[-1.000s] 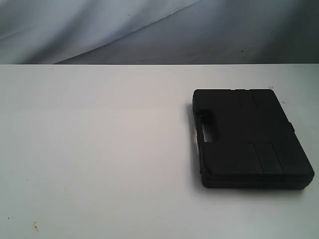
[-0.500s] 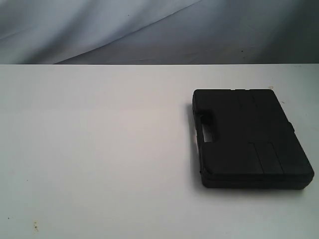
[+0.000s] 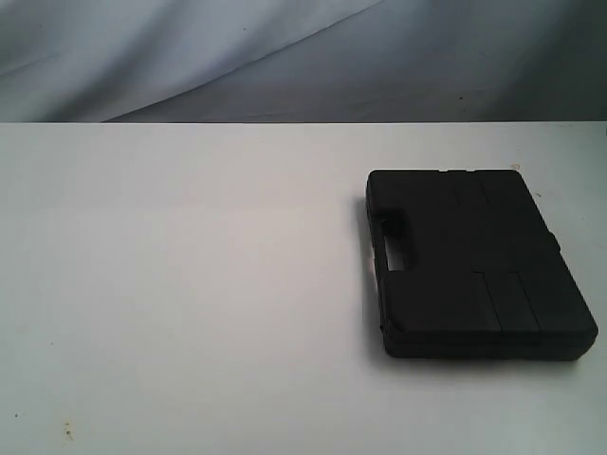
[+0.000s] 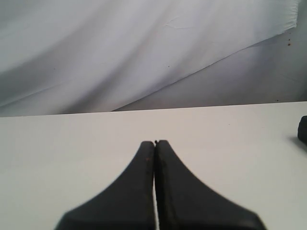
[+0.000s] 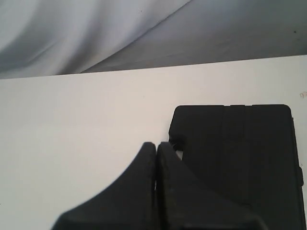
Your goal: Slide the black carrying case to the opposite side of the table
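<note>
My left jaws and right jaws are pressed together. The flat matte-black case (image 5: 240, 158) lies just beyond the right pair.

Only a dark corner of the flat rectangular matte black plastic case (image 4: 302, 130) shows in the left wrist view, the frame cutting off the rest. The black right gripper (image 5: 156, 144), its base blurred, hides part of the case's handle side in its own wrist view; the frame crops more. Specks (image 3: 66, 433) on the plain white worktop (image 3: 190, 284), well apart from the case, are too small to identify.
</note>
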Tool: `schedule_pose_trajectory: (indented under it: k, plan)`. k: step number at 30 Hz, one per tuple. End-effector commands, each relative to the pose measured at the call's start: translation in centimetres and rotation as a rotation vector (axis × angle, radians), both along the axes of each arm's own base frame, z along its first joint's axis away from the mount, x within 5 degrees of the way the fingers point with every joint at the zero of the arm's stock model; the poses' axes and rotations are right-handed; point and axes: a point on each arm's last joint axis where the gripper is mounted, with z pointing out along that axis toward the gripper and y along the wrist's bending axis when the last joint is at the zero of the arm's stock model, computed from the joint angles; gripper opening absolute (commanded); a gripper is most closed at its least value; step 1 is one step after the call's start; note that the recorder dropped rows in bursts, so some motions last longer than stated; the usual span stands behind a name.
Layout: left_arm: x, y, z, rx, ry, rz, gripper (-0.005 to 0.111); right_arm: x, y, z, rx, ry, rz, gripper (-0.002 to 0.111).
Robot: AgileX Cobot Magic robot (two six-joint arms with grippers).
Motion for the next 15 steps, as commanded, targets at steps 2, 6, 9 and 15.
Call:
schedule_pose_trajectory:
  k: [2,6,9,15]
  plan:
    - [0.0,0.0,0.0,-0.002,-0.007,0.003,0.0,2.1,0.6,0.2,-0.011,0.066,0.023,0.0]
    - [0.0,0.0,0.0,-0.002,-0.007,0.003,0.0,3.6,0.9,-0.1,-0.014,0.113,0.022,0.0]
    - [0.0,0.0,0.0,-0.002,-0.007,0.003,0.0,4.5,1.0,-0.7,-0.02,0.147,0.017,0.0]
    - [0.0,0.0,0.0,-0.005,-0.007,0.003,0.0,6.3,1.3,-2.6,-0.031,0.23,0.008,0.0]
